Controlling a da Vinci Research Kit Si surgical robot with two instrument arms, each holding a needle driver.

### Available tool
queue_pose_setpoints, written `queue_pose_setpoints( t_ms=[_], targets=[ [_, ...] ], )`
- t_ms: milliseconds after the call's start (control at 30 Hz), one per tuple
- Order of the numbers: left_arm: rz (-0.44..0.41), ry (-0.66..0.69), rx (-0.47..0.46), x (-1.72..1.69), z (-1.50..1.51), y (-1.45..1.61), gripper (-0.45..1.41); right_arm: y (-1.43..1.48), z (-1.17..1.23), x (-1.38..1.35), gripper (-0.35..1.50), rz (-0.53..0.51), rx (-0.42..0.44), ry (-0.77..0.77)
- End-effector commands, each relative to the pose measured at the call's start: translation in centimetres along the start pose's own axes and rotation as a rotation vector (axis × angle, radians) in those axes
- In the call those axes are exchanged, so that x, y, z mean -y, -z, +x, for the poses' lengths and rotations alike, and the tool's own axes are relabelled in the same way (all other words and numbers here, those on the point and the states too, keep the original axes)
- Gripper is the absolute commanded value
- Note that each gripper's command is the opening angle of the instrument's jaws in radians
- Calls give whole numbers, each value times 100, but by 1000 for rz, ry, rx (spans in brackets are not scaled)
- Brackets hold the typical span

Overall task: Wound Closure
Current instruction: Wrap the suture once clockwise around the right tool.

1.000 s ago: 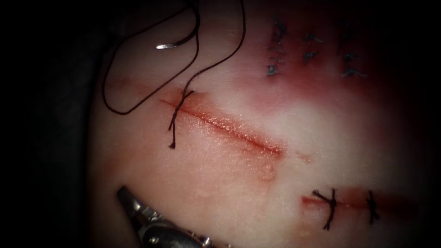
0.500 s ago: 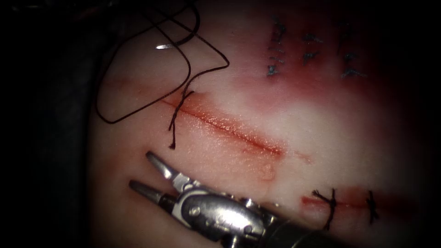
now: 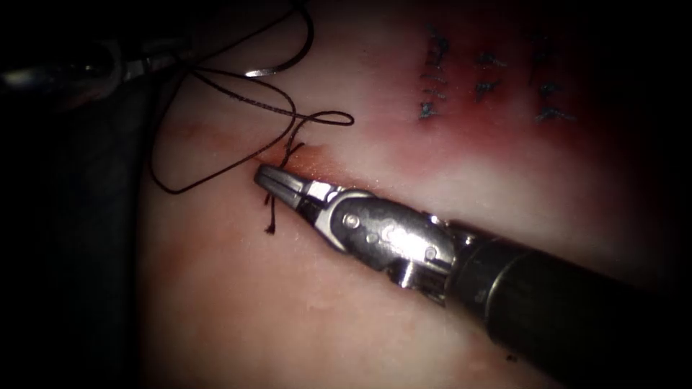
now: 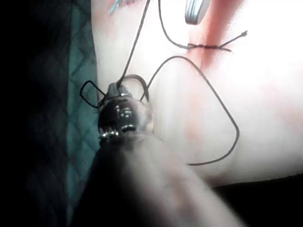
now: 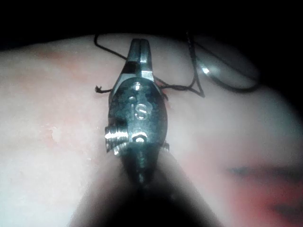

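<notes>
- The right arm's steel needle-driver gripper point(image 3: 268, 175) has come up from below the cut since a second ago. Its jaws were apart then. They now sit narrow, tips at the stitch at the left end of the reddened cut point(image 3: 317, 160) in the pale pork-belly tissue point(image 3: 375, 310).
- Those jaws lie across the short frayed tail point(image 3: 271, 216) of the dark braided thread point(image 3: 216, 169) and seem not to pinch it, though the contact itself is hard to make out.
- The left arm's gripper point(image 3: 155, 63) waits in shadow off the tissue's left edge. Its wrist view shows the jaws closed on the long strand, which coils round its tip.
- The curved silver needle point(image 3: 267, 71) lies loose on the tissue above the cut's left end, held by neither tool and not in the tissue.
- The long strand's loop has been drawn leftward over the last second.
- My reading is that the first stitch is being tied, with only the left tool holding the thread.
- The next move is to loop the long strand around the right tool, before the tail is gripped and pulled. The short tail must not slip free, and the loose needle and slack loop must stay clear.
</notes>
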Motion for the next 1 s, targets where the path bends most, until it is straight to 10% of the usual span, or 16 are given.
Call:
queue_pose_setpoints(
  t_ms=[33,533,833,1000],
  targets=[
    [4,4,-10,2,0,-5,-35,-17,-8,-10,-23,-17,-10,15],
    [-11,58,-40,-68,-16,12,-35,-50,-27,-46,-35,-53,-251,-126],
    [-40,62,-46,-105,-26,-17,-35,-80,-20,-52,-35,129,-454,-313],
    [-53,51,-38,-111,-29,-38,-35,-93,-11,-45,-35,380,-430,-360]
  ],
)
